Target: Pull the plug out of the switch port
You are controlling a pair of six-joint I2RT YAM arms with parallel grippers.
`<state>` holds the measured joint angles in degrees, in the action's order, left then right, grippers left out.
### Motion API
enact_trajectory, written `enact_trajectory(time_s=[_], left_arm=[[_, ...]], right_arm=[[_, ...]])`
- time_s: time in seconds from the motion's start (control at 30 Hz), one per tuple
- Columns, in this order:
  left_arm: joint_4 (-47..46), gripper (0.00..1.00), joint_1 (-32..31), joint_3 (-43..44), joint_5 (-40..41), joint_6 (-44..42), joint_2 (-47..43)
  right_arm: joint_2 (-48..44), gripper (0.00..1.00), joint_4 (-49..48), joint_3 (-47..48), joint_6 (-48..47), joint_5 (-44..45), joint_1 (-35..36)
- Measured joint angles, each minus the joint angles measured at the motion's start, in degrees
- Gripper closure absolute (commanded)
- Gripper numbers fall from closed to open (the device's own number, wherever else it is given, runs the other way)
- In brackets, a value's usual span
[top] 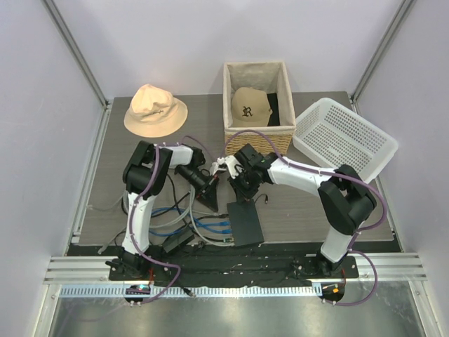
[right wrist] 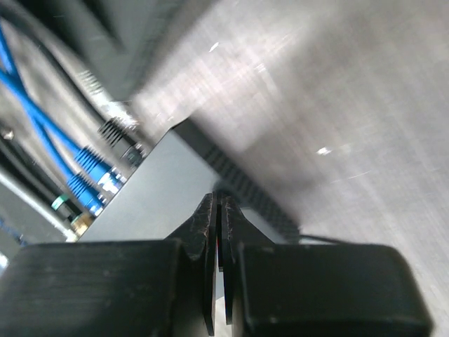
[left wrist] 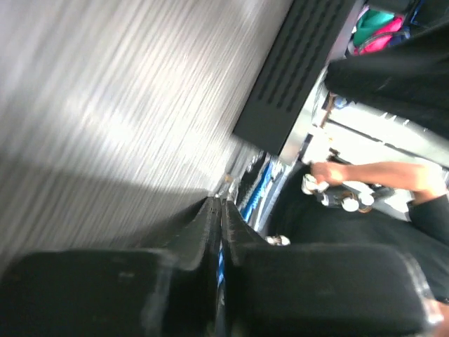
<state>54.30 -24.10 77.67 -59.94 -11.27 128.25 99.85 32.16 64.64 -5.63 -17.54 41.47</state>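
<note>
2 grippers clenched, empty — left gripper (left wrist: 219, 203), right gripper (right wrist: 217, 202) by 1 switch (top: 245, 223) — blue plugs (right wrist: 95, 161), 2 clear.

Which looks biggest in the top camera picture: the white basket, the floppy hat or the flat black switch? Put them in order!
Largest to smallest:
1. white basket
2. floppy hat
3. switch
The gaps are clear, with no ties.
</note>
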Motion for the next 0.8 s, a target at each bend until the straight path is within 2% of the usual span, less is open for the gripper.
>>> enact_trajectory(time_s=[0.23,0.3,0.33,0.37,0.47,0.5,0.53,0.57,0.6,0.63,0.67,0.8], left_arm=[[7.56,0.99,4.04,1.46,3.87,-2.86,0.42],[7.63,0.89,4.63,2.95,4.59,-2.64,0.42],[7.56,0.81,4.79,3.72,4.68,-2.54,0.42],[7.58,0.77,4.92,4.76,4.66,-2.43,0.39],[6.49,0.66,4.94,7.37,4.44,-2.54,-1.03],[6.38,0.65,4.94,7.56,4.31,-2.75,-2.16],[6.34,0.62,4.94,7.72,4.17,-3.08,-3.91],[6.45,0.56,4.94,7.82,4.13,-3.34,-5.29],[6.71,0.55,4.94,8.17,4.07,-3.56,-6.88],[6.84,0.53,4.96,8.7,4.0,-3.78,-8.33],[6.84,0.53,4.98,9.18,3.96,-3.67,-9.33],[5.73,0.52,5.53,10.19,3.8,-0.94,-11.85]], right_arm=[[0.55,0.95,-3.61,-0.37,-0.5,2.75,-2.25],[2.23,0.95,-3.3,-0.37,-0.87,4.04,-3.76],[3.04,0.94,-3.04,-0.35,-0.92,4.46,-4.5],[3.69,0.93,-2.36,-0.04,-0.98,4.2,-5.55],[3.52,0.69,0.17,2.64,-2.05,5.33,-7.87],[3.23,0.53,0.42,3.52,-2.6,5.49,-8.39],[2.56,0.45,0.76,4.31,-3.08,5.46,-8.66],[1.75,0.38,1.14,4.76,-3.34,5.31,-8.7],[0.13,0.33,1.51,5.16,-4.74,4.66,-8.61],[-1.77,0.08,1.77,5.25,-5.77,3.89,-8.41],[-3.45,0.01,2.14,5.22,-6.56,3.32,-8.15],[-10.56,0.0,2.71,3.65,-14.43,0.13,-6.36]])
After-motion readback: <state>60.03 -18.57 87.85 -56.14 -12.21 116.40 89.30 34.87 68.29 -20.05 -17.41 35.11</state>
